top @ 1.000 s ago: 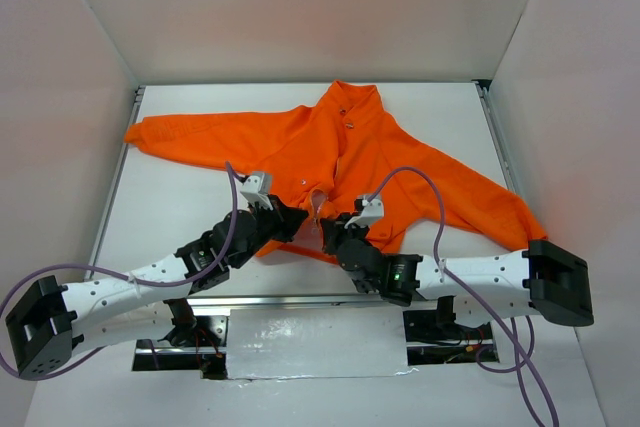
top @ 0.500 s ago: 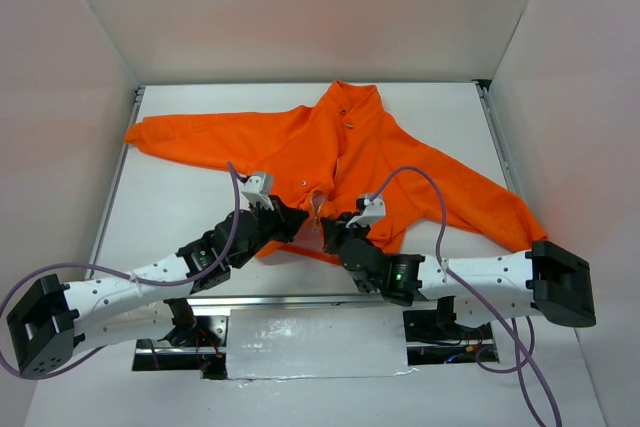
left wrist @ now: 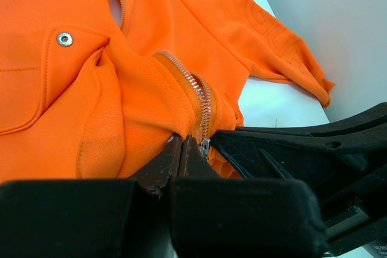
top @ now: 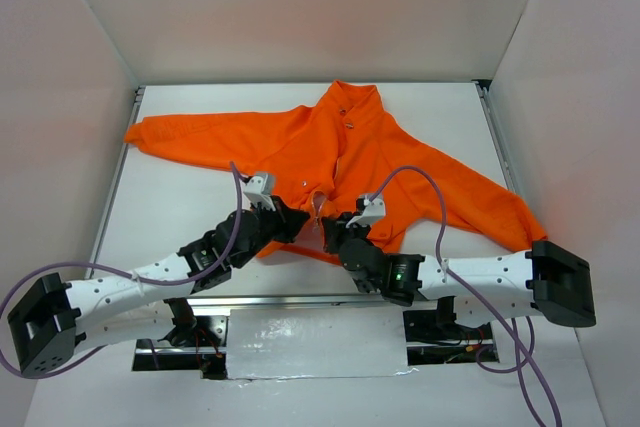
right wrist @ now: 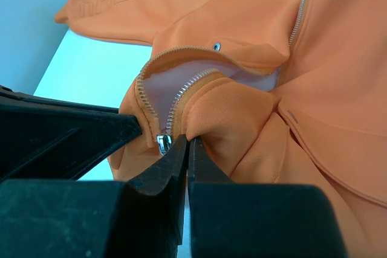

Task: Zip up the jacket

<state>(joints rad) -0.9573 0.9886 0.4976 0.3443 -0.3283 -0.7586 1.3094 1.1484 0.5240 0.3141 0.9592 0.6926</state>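
Likely soft, limp jacket (top: pixel 400 157); left gripper (left wrist: pixel 182 144), right gripper (right wrist: pixel 185 144) each pinched closed on fabric beside slider (right wrist: pixel 161 144). Hold there.

Left gripper (top: pixel 300 224) nearer right gripper (top: pixel 328 232)

Bright, even overhead light, faint shadows on the white desk (top: pixel 160 202), wrist views sharp on the jacket (left wrist: pixel 157 95), dark foreground blurred

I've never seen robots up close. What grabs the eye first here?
A bright orange jacket lies spread across the white table, sleeves flung wide. At its near hem the left arm and right arm meet, jaws pinched shut on the fabric beside the pale zipper, which gapes open there.
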